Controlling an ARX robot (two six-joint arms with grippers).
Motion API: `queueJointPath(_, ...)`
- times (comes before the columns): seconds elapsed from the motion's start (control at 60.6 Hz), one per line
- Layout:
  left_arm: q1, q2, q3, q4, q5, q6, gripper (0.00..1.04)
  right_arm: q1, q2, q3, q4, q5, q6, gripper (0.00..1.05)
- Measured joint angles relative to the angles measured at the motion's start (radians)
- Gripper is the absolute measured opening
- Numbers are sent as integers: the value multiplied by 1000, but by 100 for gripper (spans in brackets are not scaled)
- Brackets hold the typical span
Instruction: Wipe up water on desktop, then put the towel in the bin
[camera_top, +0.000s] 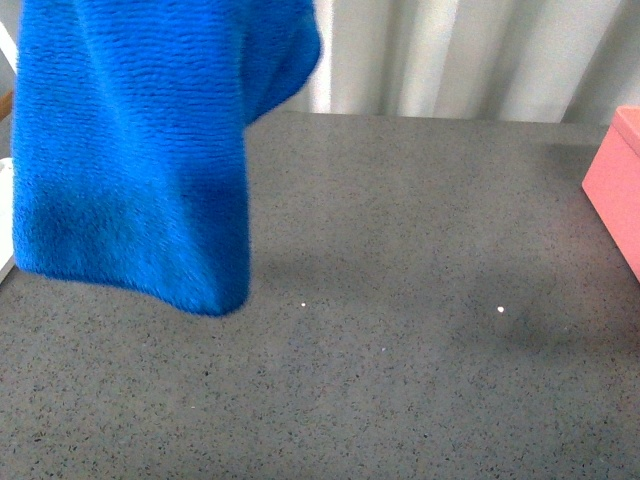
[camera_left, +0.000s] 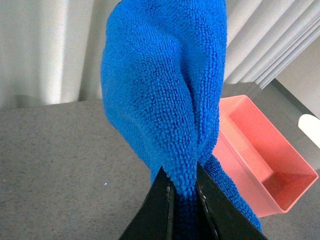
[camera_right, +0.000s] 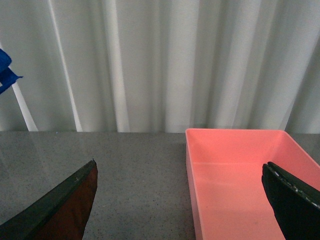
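The blue towel (camera_top: 140, 150) hangs in the air over the left part of the dark-grey desktop (camera_top: 400, 300), clear of the surface. My left gripper (camera_left: 183, 192) is shut on the towel (camera_left: 165, 90) and holds it up; the gripper itself is out of the front view. The pink bin (camera_top: 620, 185) stands at the right edge of the desktop, and it is empty in the left wrist view (camera_left: 260, 155). My right gripper (camera_right: 180, 200) is open and empty, pointing level, with one finger in front of the bin and the other in front of the bare desktop left of it.
Pale pleated curtains (camera_top: 450, 55) close the back. A white object (camera_top: 5, 215) shows at the far left edge. A faint damp-looking patch (camera_top: 490, 310) and small bright specks lie on the desktop's middle right.
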Motion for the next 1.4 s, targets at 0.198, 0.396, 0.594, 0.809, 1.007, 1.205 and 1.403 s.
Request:
queueJointPath(0.198, -59, 25, 1, 6, -52, -8, 5, 0, 0, 0, 0, 0, 0, 98)
queueJointPath(0.396, -59, 26, 1, 6, -61, -11, 5, 53, 348, 153, -278, -108, -214, 98)
queueJointPath(0.594, -59, 27, 1, 6, -61, -13, 5, -30, 734, 289, -236, -551, -552, 98)
queueJointPath(0.809, -59, 27, 1, 6, -60, -14, 5, -13, 962, 332, 50, -969, -503, 98)
queueJointPath(1.007, -59, 27, 1, 6, -61, -14, 5, 47, 1228, 341, 572, -1051, -167, 98)
queueJointPath(1.205, -59, 27, 1, 6, -61, -14, 5, 143, 1497, 425, 1017, -1006, 180, 98)
queueJointPath(1.403, -59, 27, 1, 6, -61, -14, 5, 224, 1617, 482, 1180, -972, 377, 98)
